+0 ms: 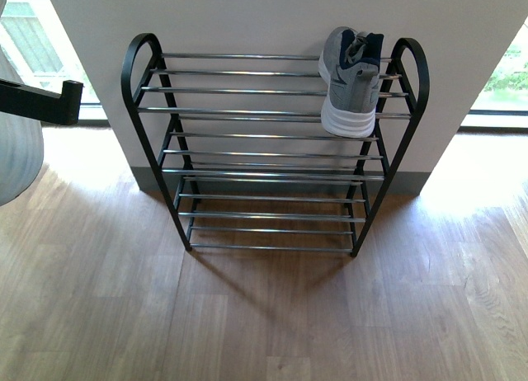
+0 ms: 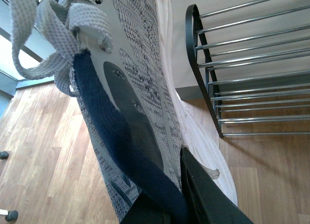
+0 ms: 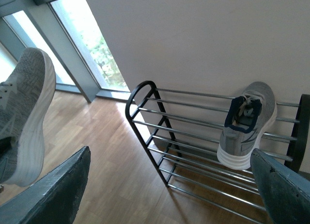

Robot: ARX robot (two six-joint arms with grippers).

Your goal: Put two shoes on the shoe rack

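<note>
The shoe rack [image 1: 264, 154] stands against a white wall. One grey sneaker [image 1: 353, 80] lies on its top tier at the right end, heel towards me. My left gripper [image 2: 177, 202] is shut on the second grey sneaker [image 2: 135, 78], pinching its navy-lined collar; the shoe hangs in the air to the left of the rack [image 2: 242, 64] and shows as a grey blur [image 1: 12, 150] in the front view. My right gripper [image 3: 169, 195] is open and empty, in front of the rack [image 3: 184, 136], facing the placed sneaker [image 3: 244, 127]; the held sneaker [image 3: 24, 117] is at that view's edge. The blue slippers are out of view.
Wooden floor [image 1: 264, 315] lies in front of the rack. Floor-length windows [image 1: 33, 43] flank the wall [image 1: 247, 18]. The left arm's black link [image 1: 41, 101] reaches in from the left. Two small black feet [image 2: 4, 155] stand on the floor.
</note>
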